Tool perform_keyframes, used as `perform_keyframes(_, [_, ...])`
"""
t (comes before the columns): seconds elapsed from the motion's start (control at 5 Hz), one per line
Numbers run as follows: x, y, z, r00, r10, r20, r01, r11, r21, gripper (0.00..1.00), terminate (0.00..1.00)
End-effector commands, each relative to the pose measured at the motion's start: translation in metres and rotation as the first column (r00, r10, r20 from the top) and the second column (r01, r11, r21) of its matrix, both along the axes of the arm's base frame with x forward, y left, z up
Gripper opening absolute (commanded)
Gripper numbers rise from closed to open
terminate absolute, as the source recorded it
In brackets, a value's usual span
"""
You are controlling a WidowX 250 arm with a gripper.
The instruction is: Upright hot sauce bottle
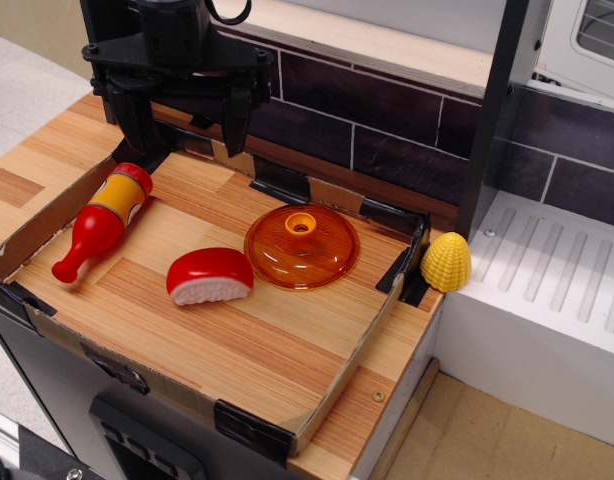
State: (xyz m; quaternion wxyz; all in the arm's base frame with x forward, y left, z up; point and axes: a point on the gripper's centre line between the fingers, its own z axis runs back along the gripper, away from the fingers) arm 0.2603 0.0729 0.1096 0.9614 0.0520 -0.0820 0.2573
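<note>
Bottle [100, 222] lies on its side near the left edge of the table [257, 340], close to the low cardboard wall [47, 215] that runs along that edge. Its cap points toward the front-left corner and its base points toward the back-left corner. The orange-yellow label band is on the lower part of the body, facing up.

The gripper [187, 120] hangs above the back-left corner, just behind the base of the bottle and apart from it. Its 2 fingers are spread and nothing is between them, so it holds nothing. I judge that the task is at its first step: the approach. The grasp is not yet made and the bottle is not yet lifted.

The next move, as I see it, calls for the gripper to come forward and down over the body of the bottle, with the fingers set across its width, not along its length. The wide body near the label seems a better place to hold than the narrow neck. After the grasp, the bottle must be turned so that the base goes down and the cap goes up, then set on a bare part of the wood.

1 risk is the wall on the left: a finger may touch it when it goes down. The red-and-white toy [210, 275] and the orange lid [301, 245] lie near the middle of the table, well apart from the bottle. The yellow corn [446, 262] sits beyond the right edge.
</note>
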Motion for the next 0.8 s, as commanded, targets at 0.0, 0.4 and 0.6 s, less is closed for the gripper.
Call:
perform_keyframes(0.0, [0.000, 0.000, 0.000, 1.000, 0.000, 0.000, 0.000, 1.000, 0.000, 1.00, 0.00])
perform_keyframes(0.4, [-0.038, 0.046, 0.013, 0.972, -0.235, 0.015, 0.235, 0.972, 0.012, 1.00, 0.00])
perform_keyframes(0.6, [-0.044, 0.069, 0.013, 0.961, -0.275, -0.006, 0.275, 0.960, 0.051, 1.00, 0.00])
